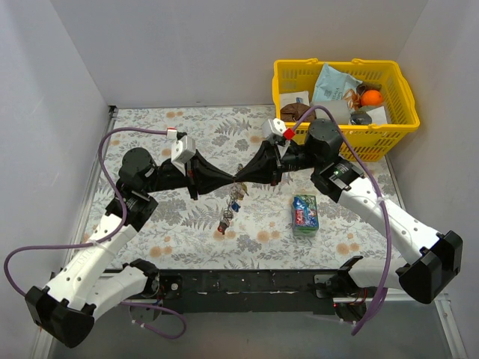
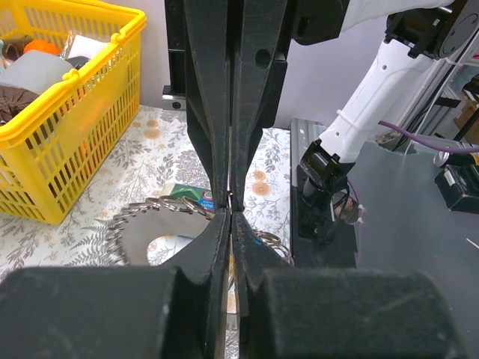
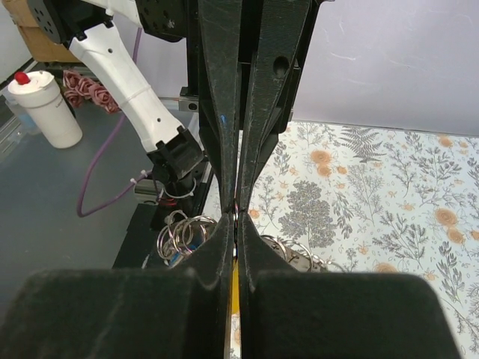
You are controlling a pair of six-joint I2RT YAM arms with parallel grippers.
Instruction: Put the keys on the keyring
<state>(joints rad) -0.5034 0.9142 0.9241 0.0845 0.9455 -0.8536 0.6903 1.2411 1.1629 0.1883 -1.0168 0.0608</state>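
Closest to the lens in the left wrist view, the left arm's black wedge-shaped fingers (image 2: 211, 243) rose from the bottom edge, pressed together with only a hairline between them. Their tips met, nose to nose, the right arm's black fingers (image 2: 209, 112), which came down from the top of the frame and were likewise closed. At that meeting point, just below centre, a sliver of metal sat between the tips. The thin, shiny silver metal keyring (image 2: 174, 203) spread to either side, with loops of wire and chain left of the tips and another ring to their right. Both pairs appeared clamped on the keyring there. The right wrist view showed the same tip-to-tip pinch, with silver rings (image 3: 183, 228) bunched at lower left of the tips.

In the overhead view the two pairs joined at the centre of the frame, above the floral-printed tabletop (image 1: 187, 127). From the join the keyring trailed toward the lower left, carrying the small metal keys with coloured plastic heads (image 1: 227, 220). Blue and red could be made out, the rest too small to tell, and whether the lower end touched the tabletop could not be told. A blue-green snack packet (image 1: 304, 213) lay flat to the right of the bundle, apart from it. A yellow plastic basket (image 1: 374, 138) holding assorted items stood in the upper right of the frame.
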